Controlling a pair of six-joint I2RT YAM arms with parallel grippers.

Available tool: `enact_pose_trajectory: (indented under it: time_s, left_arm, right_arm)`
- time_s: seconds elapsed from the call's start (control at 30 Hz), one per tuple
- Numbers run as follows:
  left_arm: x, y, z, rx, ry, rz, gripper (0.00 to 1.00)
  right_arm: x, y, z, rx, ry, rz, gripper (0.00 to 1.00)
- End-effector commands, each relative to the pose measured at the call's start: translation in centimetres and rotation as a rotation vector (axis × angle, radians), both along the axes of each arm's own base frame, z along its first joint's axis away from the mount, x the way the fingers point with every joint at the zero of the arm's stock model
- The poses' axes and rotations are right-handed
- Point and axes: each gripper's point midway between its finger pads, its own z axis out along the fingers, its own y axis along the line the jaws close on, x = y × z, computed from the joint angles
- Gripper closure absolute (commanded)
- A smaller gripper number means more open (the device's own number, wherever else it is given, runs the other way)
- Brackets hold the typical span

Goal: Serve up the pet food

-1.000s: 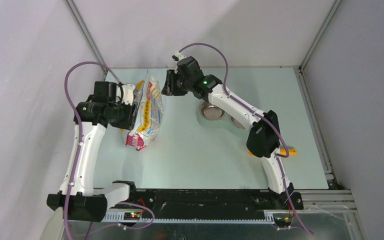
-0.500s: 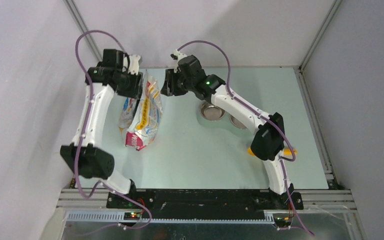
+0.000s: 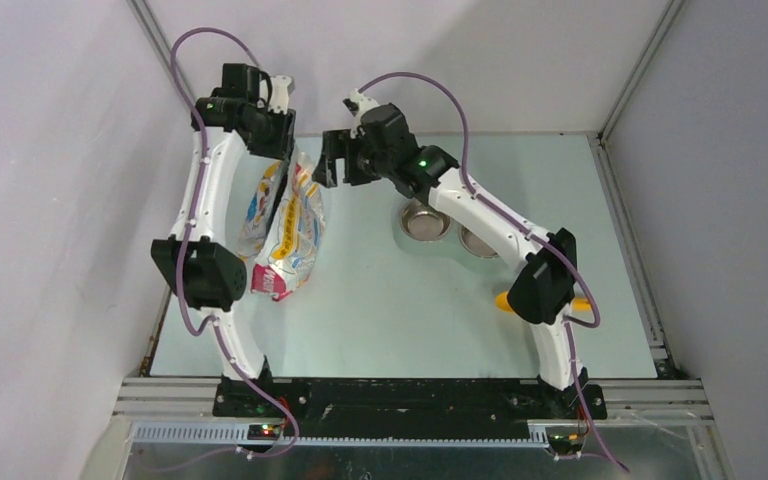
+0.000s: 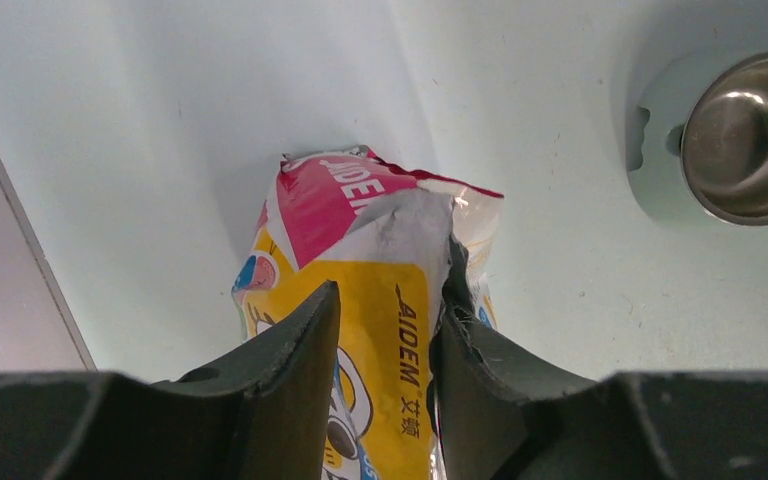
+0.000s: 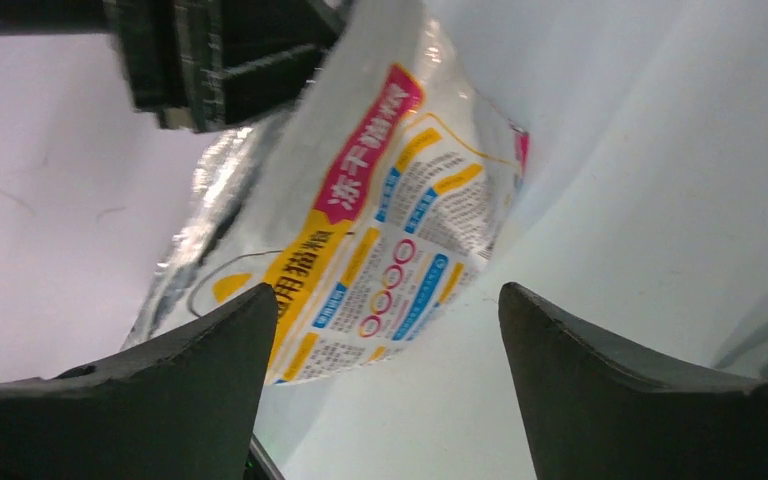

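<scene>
1. Shows the left arm arched high over the far left of the pale green table (image 3: 390,320), elbow raised, with the left gripper (image 3: 282,143) (image 4: 385,300) pointing down.
2. Has its fingers (image 4: 310,330) part open around the top edge of the white printed foil bag with yellow, pink and blue marks (image 3: 290,225) (image 4: 360,220) (image 5: 380,200).
3. Stretches the right arm from the near right diagonally to the far middle. Puts the right gripper (image 3: 328,170) (image 5: 390,300) just beside the bag's top, jaws spread wide, gripping nothing.
4. Runs the bag's long axis far to near, with the torn top up at the left gripper and the pink bottom end toward the near edge, apparently on the table.
5. Keeps the pet food out of sight in every view; cannot tell whether any lies inside the bag.
6. Hides most of the yellow plastic scoop (image 3: 503,300) behind the right arm, along with part of one of the two round steel bowls (image 3: 425,222) (image 4: 750,140). Blurs the bag's upper edge in the right wrist view.
</scene>
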Motion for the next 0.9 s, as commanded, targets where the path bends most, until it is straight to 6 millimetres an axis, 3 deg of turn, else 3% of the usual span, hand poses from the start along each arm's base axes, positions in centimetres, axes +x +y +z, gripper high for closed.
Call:
enact_pose_trajectory:
  time_s: [0.0,0.23,0.37,0.63,0.87]
  left_arm:
    - [-2.6,-0.8,2.3,-0.03,-0.041,-0.023,0.55]
    - [-7.6,1.2,0.7,0.029,0.014,0.047,0.55]
    - [-10.0,1.9,1.2,0.014,0.003,0.078,0.55]
    - [-12.5,2.1,0.6,0.012,0.02,0.062,0.59]
    - [-13.0,2.2,-0.1,-0.003,0.026,0.068,0.68]
  right_arm:
    - [-1.5,3.1,4.4,0.084,-0.082,0.007,0.15]
    - [-1.6,5.7,4.0,0.092,-0.074,-0.06,0.23]
    - [-2.0,6.8,2.6,0.076,-0.061,-0.055,0.25]
    - [-2.6,8.4,1.4,0.054,-0.07,-0.071,0.3]
    - [-2.5,8.8,0.5,0.031,-0.079,-0.094,0.32]
